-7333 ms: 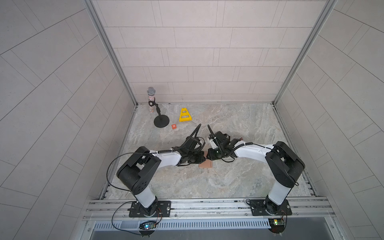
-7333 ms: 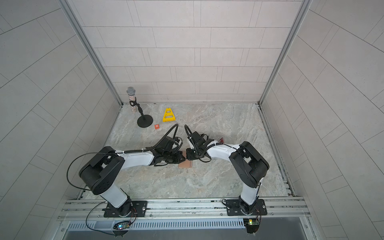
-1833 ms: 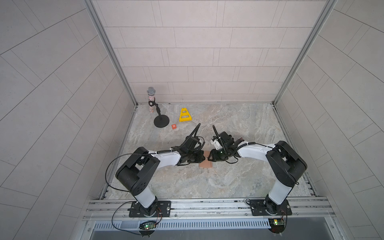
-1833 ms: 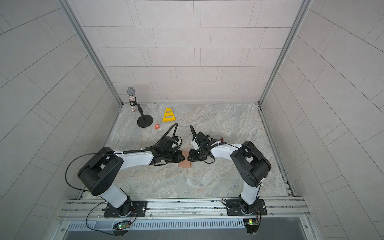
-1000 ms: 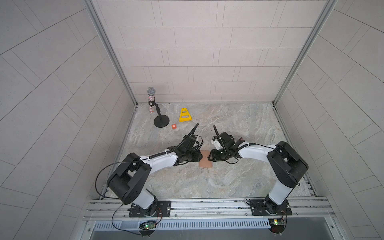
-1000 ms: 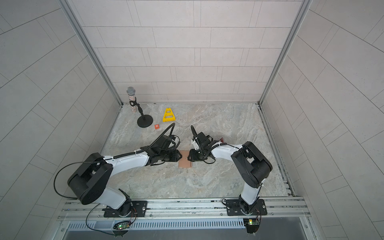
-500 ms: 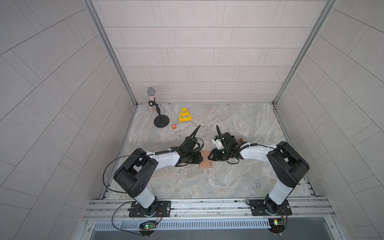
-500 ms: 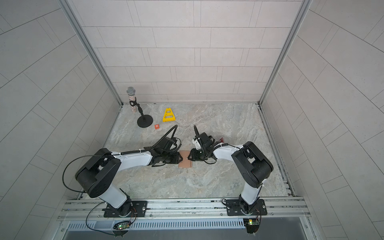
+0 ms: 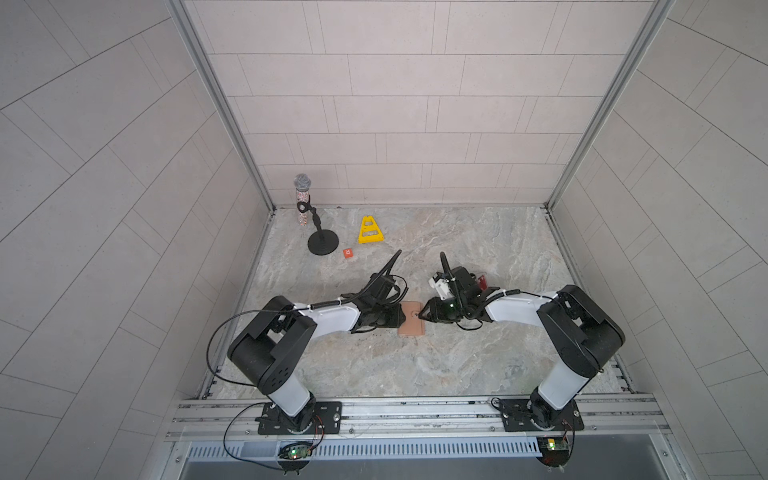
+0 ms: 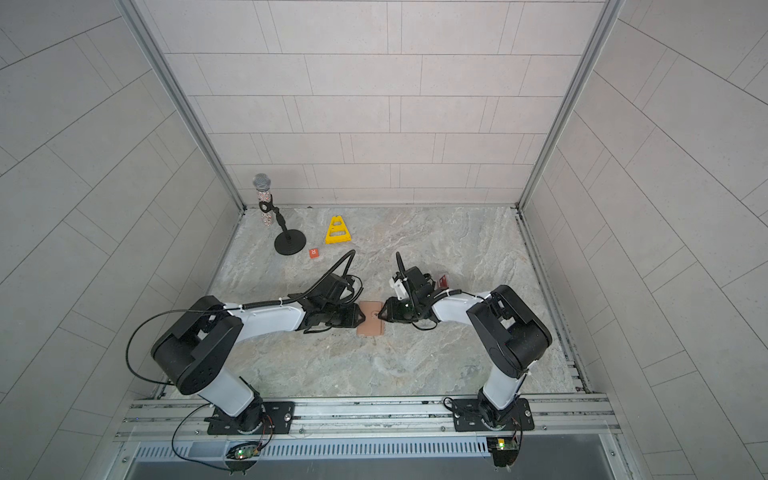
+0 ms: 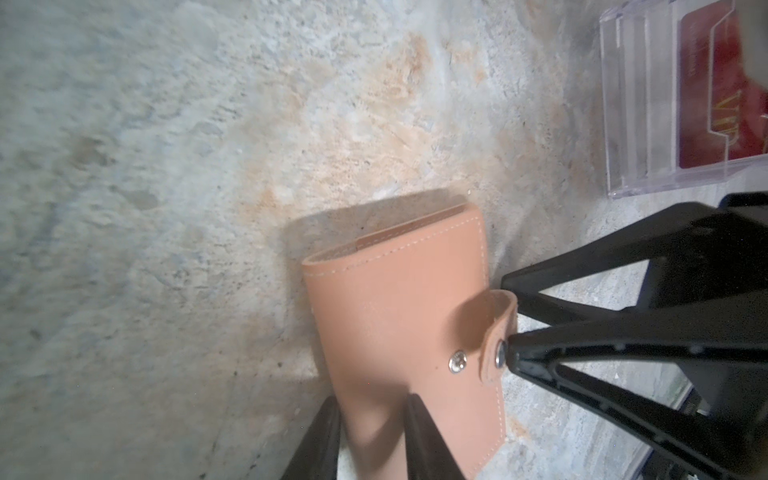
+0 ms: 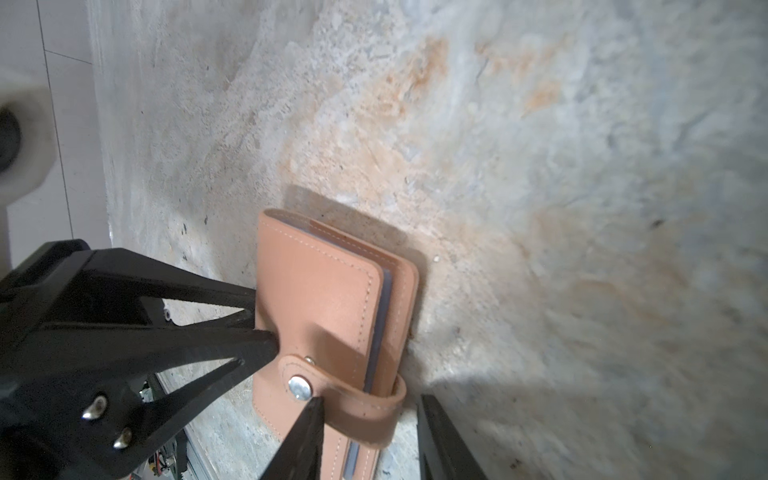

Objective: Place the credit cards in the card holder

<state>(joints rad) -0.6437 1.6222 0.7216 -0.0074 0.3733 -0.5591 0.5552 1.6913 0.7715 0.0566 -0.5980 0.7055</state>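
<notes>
In both top views the left arm (image 9: 332, 321) and the right arm (image 9: 517, 312) are stretched low and inward, so that the tool tips nearly meet. The left tool (image 11: 371, 401) is astride the edge of the card holder (image 11: 395, 299). The right tool (image 12: 370, 399) is held partly spread, its jaws not pressed together.

The card holder (image 9: 412, 318) lies flat on the desk (image 9: 415, 374) between the two tools. The left tool (image 9: 401, 318) is at its spine edge. The right tool (image 9: 423, 314) is at the opposite edge, astride the snap tab (image 12: 357, 401). Just behind the right tool stands a plastic box (image 11: 640, 104) with a credit card (image 11: 715, 91) in it. Well behind the left tool stand a microphone stand (image 9: 322, 245), a cone marker (image 9: 370, 230) and, nearer, a square tag (image 9: 348, 252).
</notes>
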